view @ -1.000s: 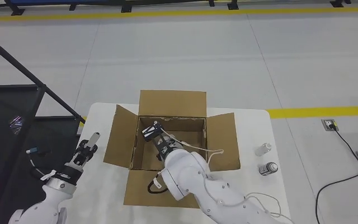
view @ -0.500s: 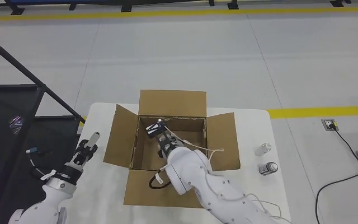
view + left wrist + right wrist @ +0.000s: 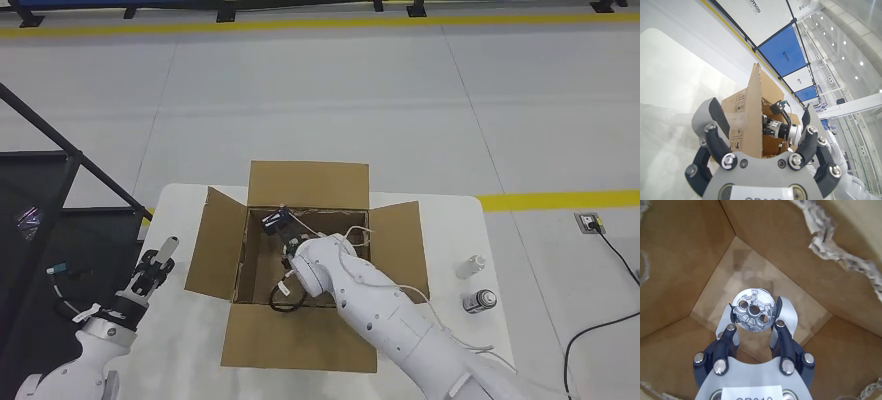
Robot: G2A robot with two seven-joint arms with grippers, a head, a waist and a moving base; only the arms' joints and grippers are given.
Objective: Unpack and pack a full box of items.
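One metal disc [image 3: 745, 318] is clamped by the right gripper [image 3: 755, 309], mid-frame inside the box [image 3: 677, 256]. I think it is best to move it straight, clear of its walls.

Grey floor [image 3: 300, 90]; yellow line [image 3: 560, 200]

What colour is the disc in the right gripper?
Silver-grey; the disc shows best in the right wrist view.

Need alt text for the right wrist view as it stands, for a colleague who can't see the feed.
The right gripper grips a round silver metal part, with holes around a central hub, by its rim, inside the cardboard box above its floor. Ragged torn paper runs along the box's upper edges.
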